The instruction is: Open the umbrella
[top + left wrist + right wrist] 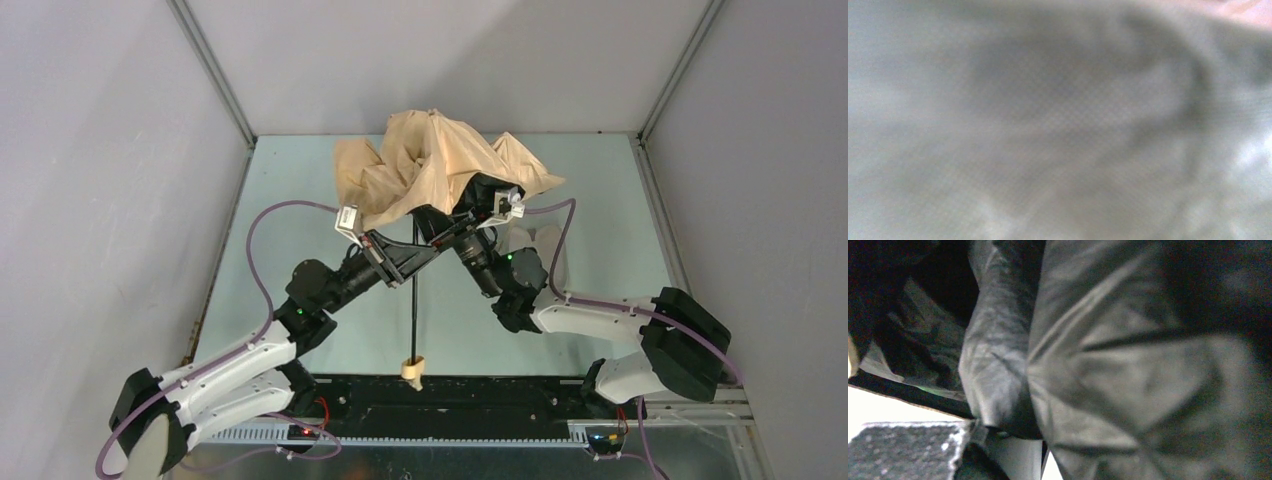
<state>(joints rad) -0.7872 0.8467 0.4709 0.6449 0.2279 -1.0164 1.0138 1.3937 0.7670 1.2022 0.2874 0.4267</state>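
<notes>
Fabric dominates the top external view: the umbrella (pixel 440 160) has its tan canopy bunched and crumpled over the far middle of the pale green counter (pixel 300 200), raised above the surface and not spread out. Its thin black shaft (pixel 414 300) runs from under the canopy straight toward the near edge. It ends in the stubby beige handle (pixel 413 371), which sits just at the black base rail (pixel 480 395). The left arm (pixel 330 285) and the right arm (pixel 500 270) lean in from either side and meet under the near edge of the canopy, crossing close to the top of the shaft. The fabric covers the left jaws and the right jaws, so I cannot tell whether either pair is open or closed, or on what. A pale flat thing (pixel 548 250) lies on the counter just behind the right arm, partly hidden by it.

Left wrist view: blurred grey-beige cloth pressed close fills the whole picture, with a fine weave and soft folds. The jaws do not show.

Right wrist view: dark, creased canopy fabric fills most of the frame in shadow, with a thin black rib (pixel 1148 336) crossing it. A speckled dark grey block (pixel 903 450) sits in the lower left corner. The state of the jaws cannot be told here either.
</notes>
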